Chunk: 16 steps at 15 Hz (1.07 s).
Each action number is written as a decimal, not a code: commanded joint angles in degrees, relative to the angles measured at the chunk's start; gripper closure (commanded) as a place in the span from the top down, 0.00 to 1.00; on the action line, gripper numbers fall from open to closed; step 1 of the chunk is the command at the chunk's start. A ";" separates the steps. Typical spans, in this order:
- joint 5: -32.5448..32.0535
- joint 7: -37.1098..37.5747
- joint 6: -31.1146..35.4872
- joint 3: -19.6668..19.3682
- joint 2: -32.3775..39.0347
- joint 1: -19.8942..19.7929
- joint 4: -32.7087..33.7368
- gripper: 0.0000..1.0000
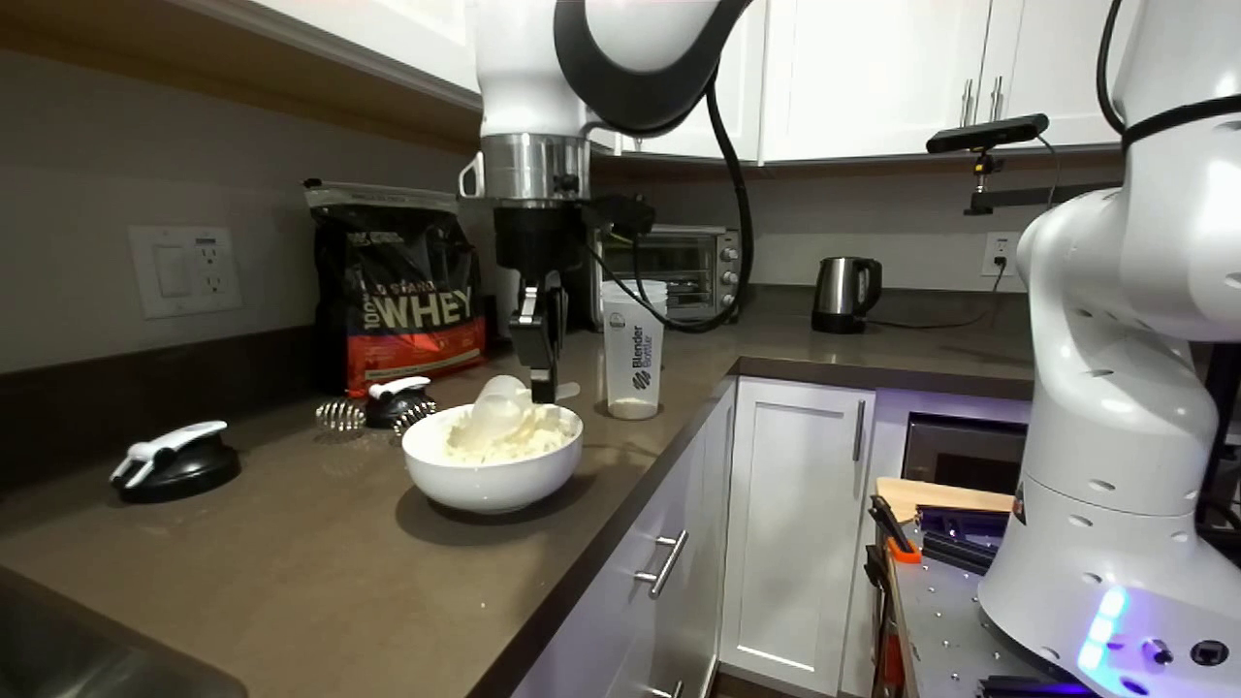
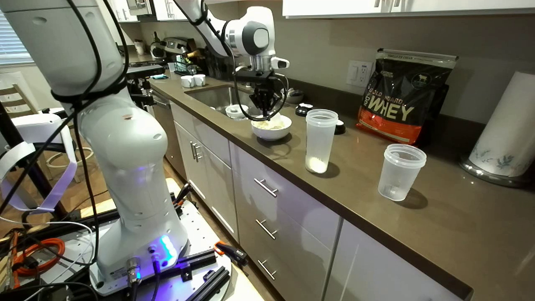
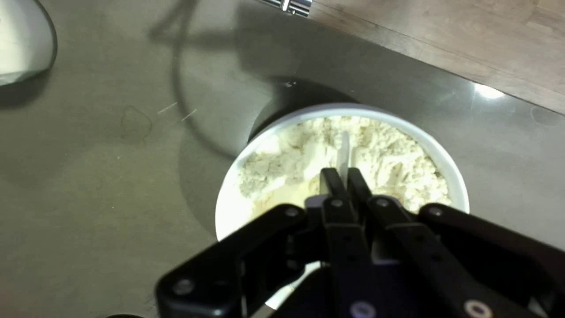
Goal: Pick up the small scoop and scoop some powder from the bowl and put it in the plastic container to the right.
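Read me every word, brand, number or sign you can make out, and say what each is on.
"WHEY", on the black-and-red bag.
"100%", turned sideways beside it.
"GOLD STANDARD", above, partly unclear.
"Blender Bottle", sideways on the tall clear shaker cup.
Too small or blurred to read: the print along the bag's top and bottom, and the cup's round mark.

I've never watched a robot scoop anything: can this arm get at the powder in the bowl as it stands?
Probably yes: the fingers hold the scoop right at the bowl, whose open top leaves the powder free.
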 commanded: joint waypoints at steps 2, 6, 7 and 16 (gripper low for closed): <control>-0.40 1.04 -3.17 0.26 -1.37 0.13 1.11 0.03; -2.10 1.86 -2.45 0.39 -1.43 -0.09 0.83 0.03; -2.71 2.22 -2.32 0.45 -1.38 -0.15 0.78 0.03; -9.77 6.33 -0.92 0.98 -1.20 -0.35 0.32 0.03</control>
